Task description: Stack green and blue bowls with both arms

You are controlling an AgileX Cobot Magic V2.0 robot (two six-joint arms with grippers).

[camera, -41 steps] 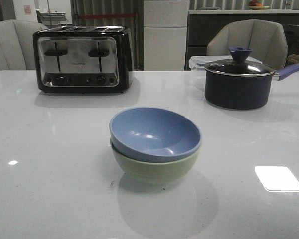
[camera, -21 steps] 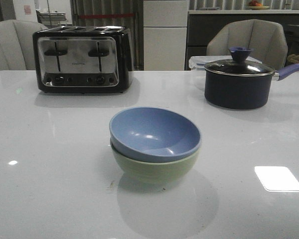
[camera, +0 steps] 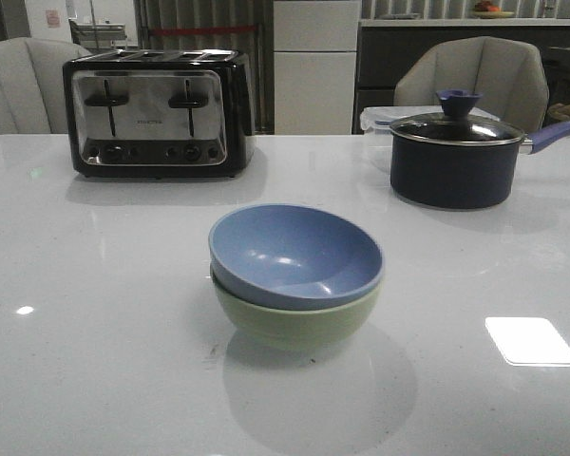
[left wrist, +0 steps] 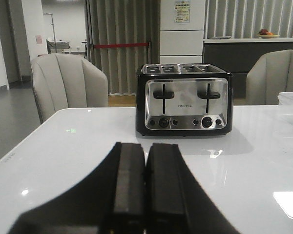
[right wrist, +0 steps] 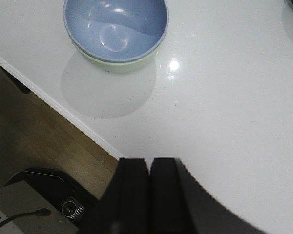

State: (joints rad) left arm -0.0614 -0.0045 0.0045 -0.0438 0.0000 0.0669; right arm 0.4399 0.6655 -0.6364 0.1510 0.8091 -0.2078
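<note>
Blue sits inside green: the blue bowl [camera: 294, 253] is nested in the green bowl [camera: 294, 320] near the middle of the white table [camera: 95, 361], its rim tipped a little rather than level with the green rim below it. Judging by this, the stacking itself looks done, and the slight tilt probably comes from the two bowls being of like size, so the upper one rides high instead of dropping fully in. Neither arm shows in the front view. The left gripper [left wrist: 145, 187] appears in its wrist view with its fingers pressed together and nothing between them, held low over the table and facing the toaster [left wrist: 184, 99], well apart from the bowls, which that view does not show. The right gripper [right wrist: 149, 187] is likewise closed on nothing; its camera looks down on the stack from above, with the table edge and the floor beyond it in view, so it seems to be pulled back toward the robot's side and clear of the bowls. Both being closed and away from the stack fits a finished job, with nothing left to hold. A saucepan [camera: 453, 157] stands at the back right, untouched.
</note>
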